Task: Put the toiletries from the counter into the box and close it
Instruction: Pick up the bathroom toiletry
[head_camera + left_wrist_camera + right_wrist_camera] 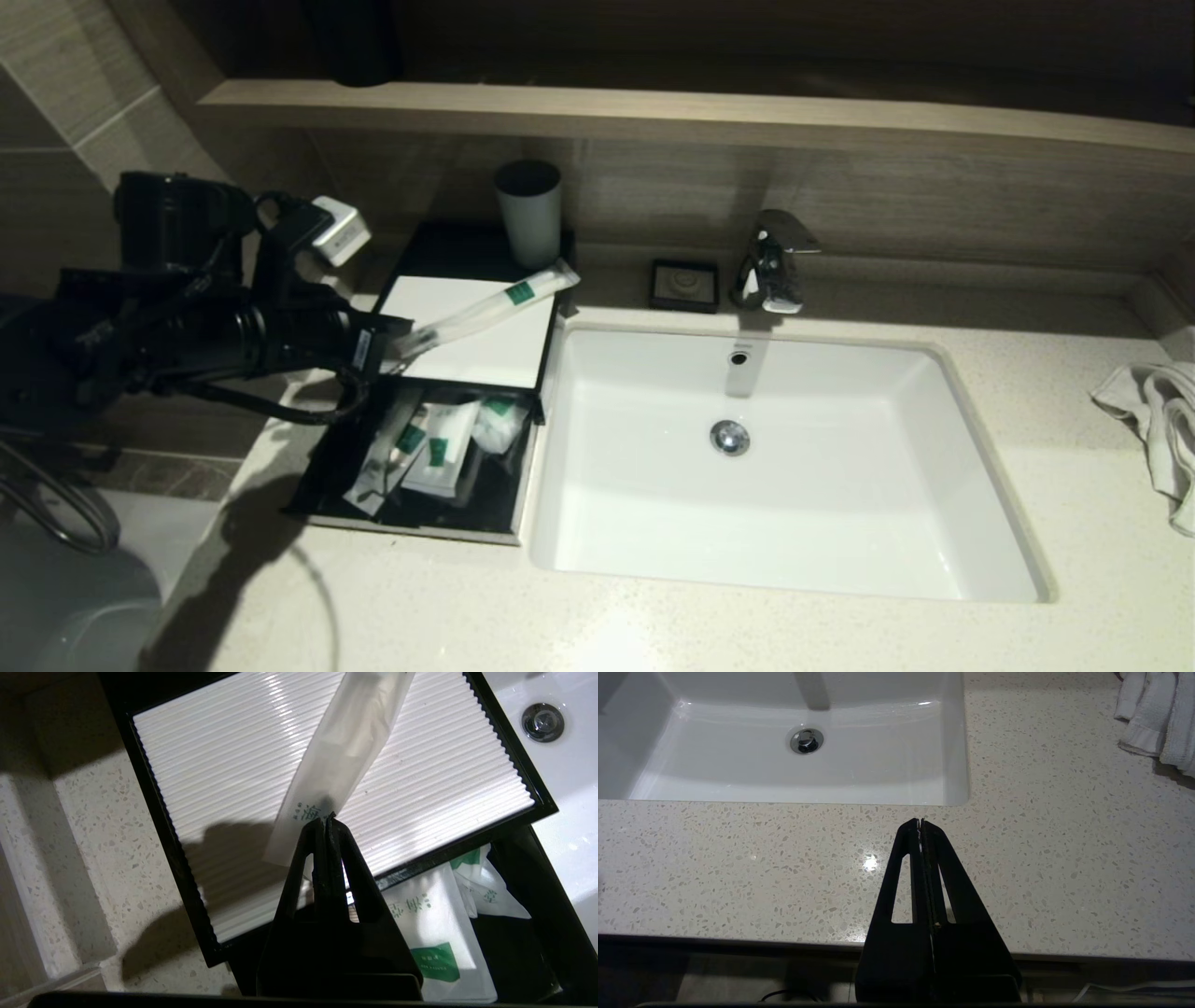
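Note:
My left gripper is shut on one end of a long white toiletry packet with a green label, held in the air over the box's white ribbed lid. In the left wrist view the gripper pinches the packet above the lid. The open black box lies in front of the lid and holds several white packets with green labels, also seen in the left wrist view. My right gripper is shut and empty, hanging over the counter's front edge, out of the head view.
A white sink with a drain lies right of the box. A grey cup stands behind the lid. A chrome tap, a small black dish and a crumpled towel are along the counter.

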Controlling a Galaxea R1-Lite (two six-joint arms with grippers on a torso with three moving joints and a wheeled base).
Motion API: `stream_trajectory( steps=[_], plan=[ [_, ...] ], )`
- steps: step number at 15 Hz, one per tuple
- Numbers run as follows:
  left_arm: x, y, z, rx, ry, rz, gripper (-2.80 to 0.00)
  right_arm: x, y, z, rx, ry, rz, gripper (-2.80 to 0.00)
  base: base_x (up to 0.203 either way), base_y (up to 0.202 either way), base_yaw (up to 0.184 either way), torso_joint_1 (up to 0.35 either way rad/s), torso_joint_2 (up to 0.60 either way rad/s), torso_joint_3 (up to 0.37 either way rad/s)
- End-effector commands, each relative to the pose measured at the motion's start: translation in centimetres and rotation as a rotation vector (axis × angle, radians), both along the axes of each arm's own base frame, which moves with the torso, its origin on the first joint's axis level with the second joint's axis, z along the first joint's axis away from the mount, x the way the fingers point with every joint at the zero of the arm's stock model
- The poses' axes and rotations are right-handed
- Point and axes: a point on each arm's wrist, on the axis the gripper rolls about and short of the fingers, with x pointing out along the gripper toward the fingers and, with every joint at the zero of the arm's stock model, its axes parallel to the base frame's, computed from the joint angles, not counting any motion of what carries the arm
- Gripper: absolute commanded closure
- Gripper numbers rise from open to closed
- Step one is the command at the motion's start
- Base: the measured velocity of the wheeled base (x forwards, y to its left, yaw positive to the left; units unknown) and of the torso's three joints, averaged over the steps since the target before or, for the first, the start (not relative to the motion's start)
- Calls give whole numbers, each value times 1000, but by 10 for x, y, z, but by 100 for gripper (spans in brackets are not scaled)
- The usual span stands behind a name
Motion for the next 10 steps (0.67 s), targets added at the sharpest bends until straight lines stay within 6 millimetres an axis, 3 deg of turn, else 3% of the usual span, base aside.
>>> stream_trajectory(
  steps=[1,10],
  plan=[
    [6,-1,-4,0,-6,-2,0,0,0,0,0,-1,0,0,0,0,0,0,0,0],
    [17,9,-6,-2,-50,-52,0,0,0,0,0,1,0,0,0,0,0,0,0,0]
  ],
)
